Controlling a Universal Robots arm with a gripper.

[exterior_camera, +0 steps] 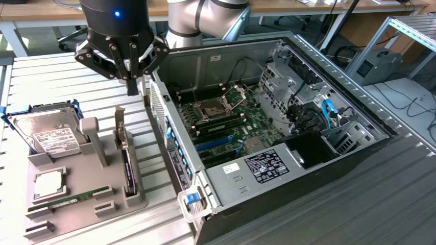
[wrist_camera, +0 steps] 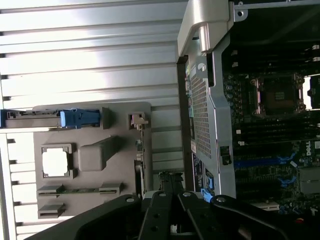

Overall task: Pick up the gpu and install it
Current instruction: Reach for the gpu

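Observation:
The gpu (exterior_camera: 126, 164) is a thin black card standing on edge in a slot of the grey holder tray (exterior_camera: 81, 176), with its silver bracket at the far end. In the wrist view the gpu (wrist_camera: 142, 160) shows edge-on. My gripper (exterior_camera: 131, 88) hangs above the table, over the far end of the card and close to the open computer case (exterior_camera: 272, 127). Its fingers are pressed together and hold nothing. In the wrist view, my gripper (wrist_camera: 170, 182) sits between the card and the case wall.
The tray also holds a silver hard drive (exterior_camera: 46, 133) in a blue frame, a square processor (exterior_camera: 48, 184) and a green memory stick (exterior_camera: 71, 198). Inside the case lies the motherboard with blue slots (exterior_camera: 218, 143). The case's perforated side wall (wrist_camera: 200, 120) stands right beside the gripper.

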